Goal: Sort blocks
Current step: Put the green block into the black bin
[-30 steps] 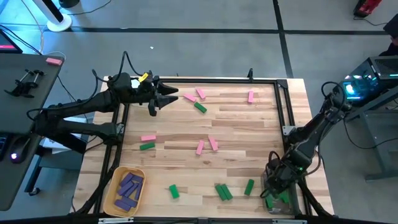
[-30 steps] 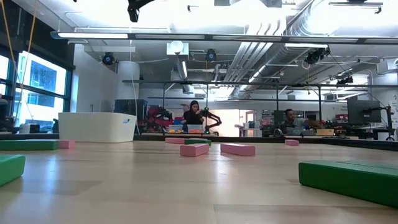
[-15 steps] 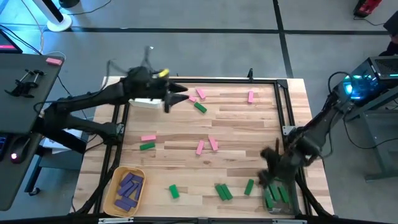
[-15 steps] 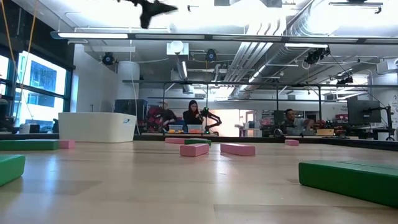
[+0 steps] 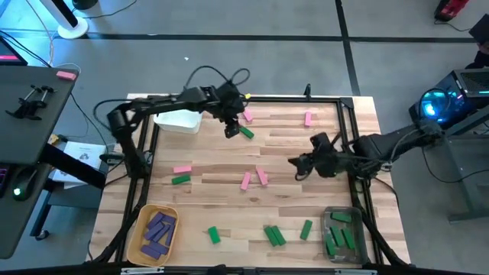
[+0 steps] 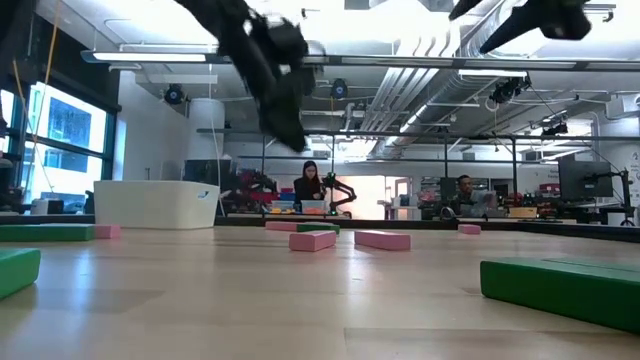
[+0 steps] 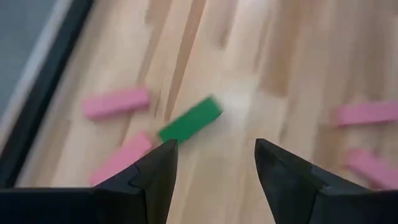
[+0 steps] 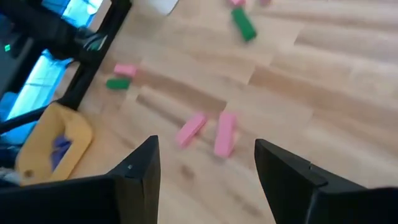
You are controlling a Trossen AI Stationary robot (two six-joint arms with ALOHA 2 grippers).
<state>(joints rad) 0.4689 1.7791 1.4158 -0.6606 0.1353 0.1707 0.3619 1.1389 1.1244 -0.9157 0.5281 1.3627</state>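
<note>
Six pink blocks (image 5: 246, 180) are counted on the table (image 5: 317, 178) from above: two near the far edge beside the left gripper (image 5: 231, 131), one farther right along that edge, one at the left side, and a pair mid-table. Six green blocks (image 5: 275, 235) are seen loose: one just beside the left gripper, one under the left-side pink, four along the near edge.

A heap of purple blocks (image 5: 157, 231) is held in the yellow bin (image 5: 140, 230); its number cannot be made out. Green ones (image 5: 340, 237) are piled in the clear bin (image 5: 327, 221), about four, overlapping. A white bin (image 5: 180, 121) is partly covered by the left arm.

The left gripper is held open over the far green block, nothing between its fingers (image 7: 155, 171). The right gripper (image 5: 296, 163) is hung above the table right of the middle pink pair, jaws apart and empty. Both wrist views are blurred by motion.
</note>
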